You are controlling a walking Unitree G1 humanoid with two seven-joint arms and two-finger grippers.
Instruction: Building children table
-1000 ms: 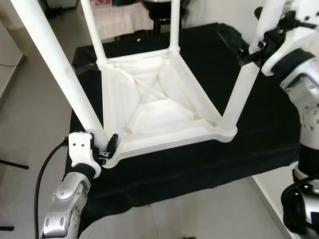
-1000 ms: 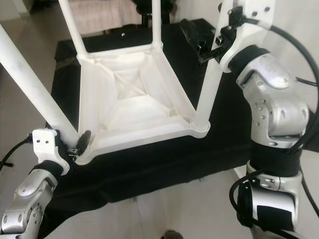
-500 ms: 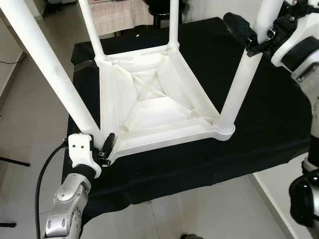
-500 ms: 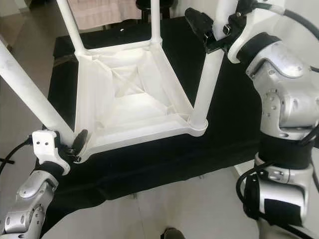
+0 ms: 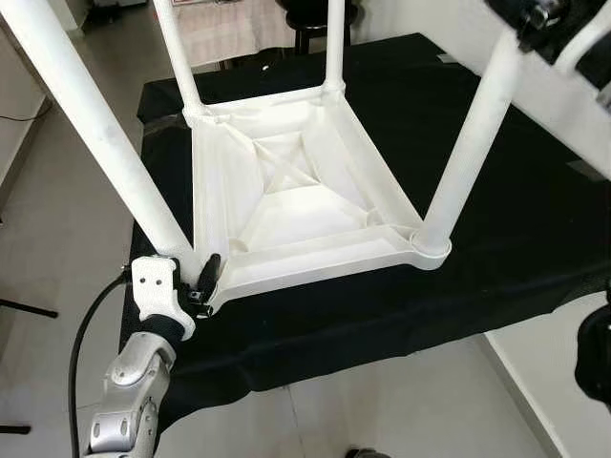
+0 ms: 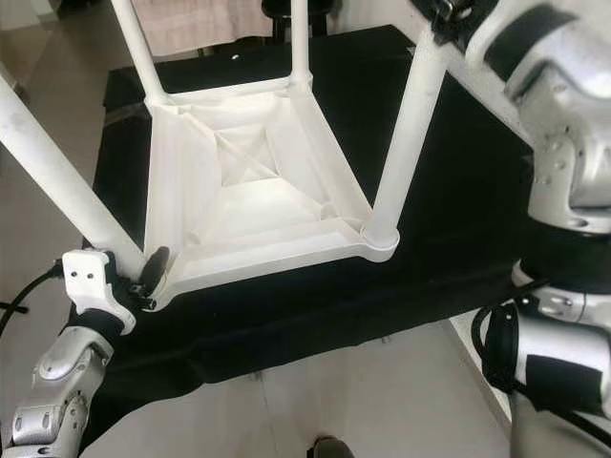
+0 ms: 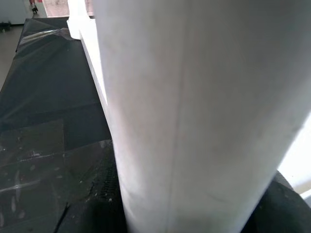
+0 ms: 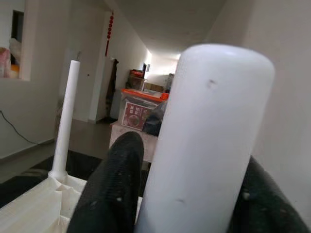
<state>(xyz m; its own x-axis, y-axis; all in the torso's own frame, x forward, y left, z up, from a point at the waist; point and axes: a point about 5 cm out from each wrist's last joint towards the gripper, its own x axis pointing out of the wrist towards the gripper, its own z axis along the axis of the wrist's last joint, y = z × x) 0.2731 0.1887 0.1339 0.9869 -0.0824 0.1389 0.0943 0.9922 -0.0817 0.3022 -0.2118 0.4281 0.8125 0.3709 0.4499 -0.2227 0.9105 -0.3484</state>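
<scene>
- The white children's table (image 5: 286, 191) lies upside down across the middle of the frame, its top face flat on the black-draped tabletop (image 5: 516, 239), underside ribs showing, four legs pointing up.
- Step in hand, as I read it: turning the assembled table over. To do it well, both near legs should be held firmly and lifted together; a sideways shove could slide the whole thing toward the tabletop's near edge.
- The near-right leg (image 5: 468, 153) rises from the socket at centre right toward the upper right corner. It leans a little.
- The near-left leg (image 5: 95, 134) runs from the upper left corner down to the lower left socket.
- The right pincer (image 8: 180, 194) sits high at the upper right, fingers open around the near-right leg just below its rounded tip, one black finger (image 8: 112, 189) on each side.
- The left pincer (image 5: 196, 286) is at lower left, at the base of the near-left leg. One finger lies against the frame's corner, and the wrist view has that leg right between the fingers, so I judge them closed around it.
</scene>
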